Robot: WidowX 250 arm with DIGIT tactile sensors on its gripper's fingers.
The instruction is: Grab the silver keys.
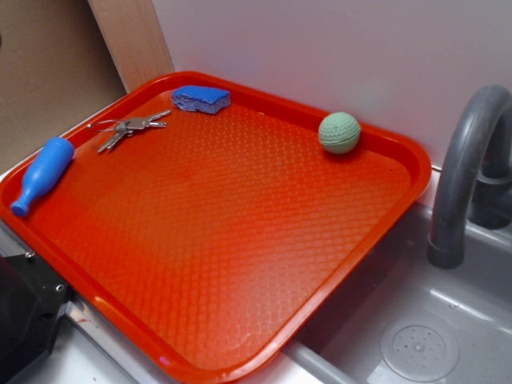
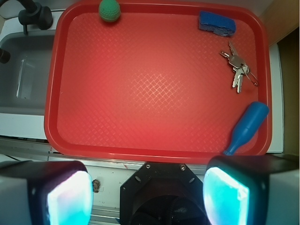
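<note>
The silver keys (image 1: 128, 129) lie flat on the red tray (image 1: 240, 232) near its far left corner, their wire ring spread beside them. From the wrist camera the silver keys (image 2: 237, 69) show at the upper right of the red tray (image 2: 154, 150). My gripper (image 2: 147, 194) hovers over the counter below the tray's near rim, well short of the keys. Its two glowing pads stand far apart, open, with nothing between them. The gripper does not show in the exterior view.
A blue bottle (image 1: 44, 174) lies at the tray's left edge, close to the keys. A blue sponge (image 1: 201, 99) sits at the far edge and a green ball (image 1: 339, 132) at the far right. A grey sink (image 1: 432, 336) with a faucet (image 1: 468, 160) is to the right.
</note>
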